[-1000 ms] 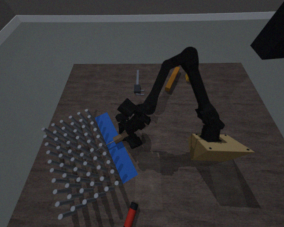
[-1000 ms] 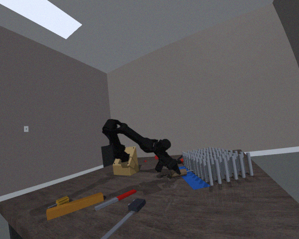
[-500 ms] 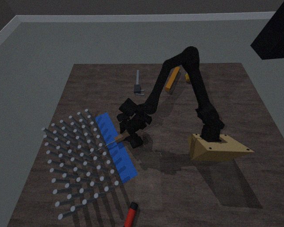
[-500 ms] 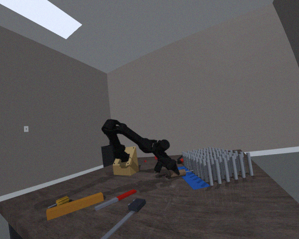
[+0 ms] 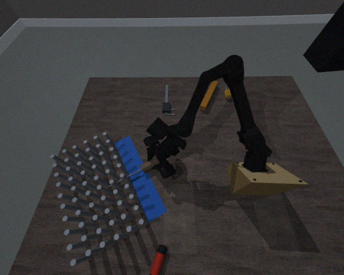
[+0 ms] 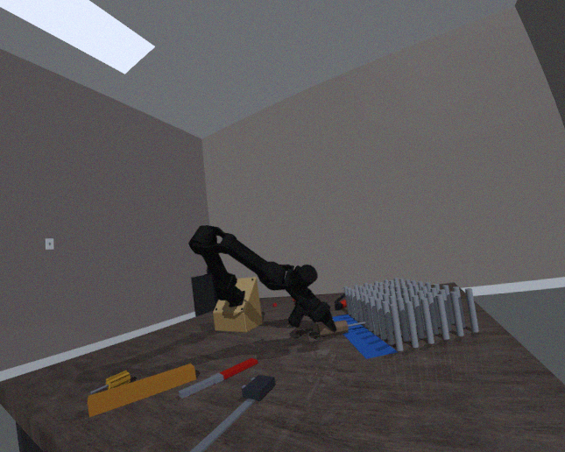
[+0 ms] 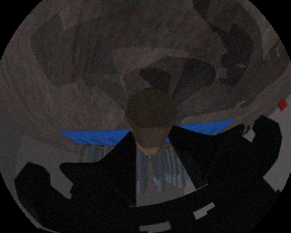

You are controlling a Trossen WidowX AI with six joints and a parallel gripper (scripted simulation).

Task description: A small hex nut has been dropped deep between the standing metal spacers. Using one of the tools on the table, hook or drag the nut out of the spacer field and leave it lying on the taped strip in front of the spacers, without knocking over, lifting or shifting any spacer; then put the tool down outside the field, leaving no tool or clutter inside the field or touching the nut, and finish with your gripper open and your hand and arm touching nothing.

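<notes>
My gripper (image 5: 157, 163) (image 6: 328, 328) (image 7: 149, 130) is shut on the brown handle of a thin metal tool (image 5: 147, 166) (image 6: 340, 327) (image 7: 152, 110), low beside the blue taped strip (image 5: 157, 208) (image 6: 368, 348) (image 7: 91, 136). The tool's handle reaches the strip's near edge, and its thin shaft crosses the strip in between the standing grey spacers (image 5: 90, 204) (image 6: 398, 326) (image 7: 159, 173). The shaft's tip is among the spacers and hard to make out. The spacers stand upright in rows. The hex nut cannot be made out in any view.
A caliper-like tool (image 5: 166, 107) (image 6: 258, 387), an orange bar (image 5: 209, 96) (image 6: 141, 389) and a yellow-handled tool (image 5: 228, 94) (image 6: 118, 378) lie away from the field. A red-and-grey tool (image 6: 239, 368) lies near the bar. A red cylinder with a black end (image 5: 157, 261) lies near the field's corner.
</notes>
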